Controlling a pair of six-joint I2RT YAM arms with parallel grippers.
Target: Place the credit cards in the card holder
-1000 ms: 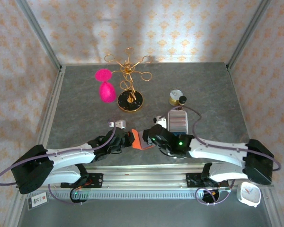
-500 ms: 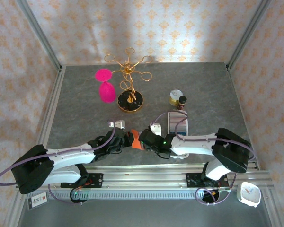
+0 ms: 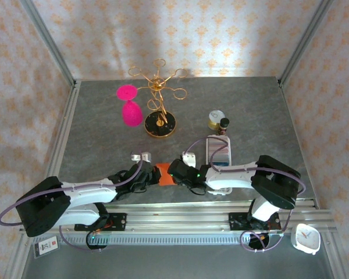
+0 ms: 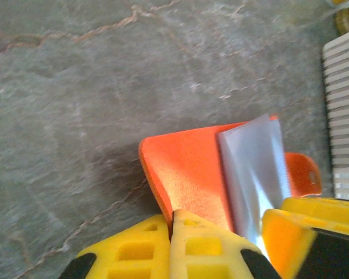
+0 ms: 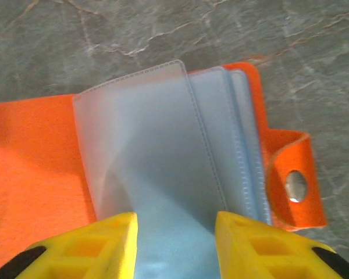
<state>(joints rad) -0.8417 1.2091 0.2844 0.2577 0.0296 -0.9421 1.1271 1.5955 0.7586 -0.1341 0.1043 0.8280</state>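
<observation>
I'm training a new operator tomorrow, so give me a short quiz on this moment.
1. True or false: the card holder lies closed and snapped shut.
2. What does the left gripper pinch? A. the holder's orange cover B. a white tray C. a gold stand
3. Fill in: between the right gripper's spread fingers lies a clear ____.
Key: 1 false; 2 A; 3 pocket.

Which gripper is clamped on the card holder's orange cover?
The left gripper: it is shut on the orange cover of the card holder, while the right gripper has its jaws apart over the clear pockets.
</observation>
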